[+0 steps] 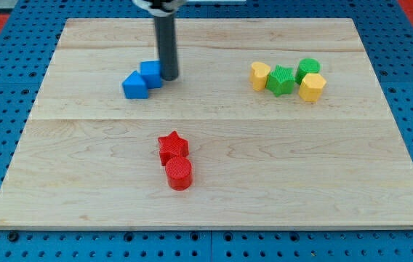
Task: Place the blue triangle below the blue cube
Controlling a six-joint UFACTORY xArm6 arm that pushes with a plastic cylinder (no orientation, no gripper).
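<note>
Nearest the view's bottom, the red cylinder (179,174) stands on the wooden board (323,182), and the red star (173,146) sits just above it, the 2 touching or nearly so. Nothing on the board is a container; all 8 blocks lie directly on the wood, which rests on a blue pegboard table (3,131). Farther up, toward the view's left, the 2 blue blocks sit pressed together: the blue triangle (134,85) lies at the lower left, and the blue cube (150,73) lies at its upper right. So the triangle is already a little lower in the view than the cube, though offset to the view's left rather than straight beneath it. My tip (169,76) is down at the board just to the right of the blue cube, touching it or very close; I cannot tell which. The rod ends plainly, with nothing to open or close, and it holds nothing. At the same depth on the view's right, well apart from the blue pair, 4 blocks cluster: a yellow heart-like block (260,75), a green star (281,80), a yellow hexagonal block (312,87), and, farthest back, a green cylinder (308,68). Between the red pair and the blue pair the wood is bare.
</note>
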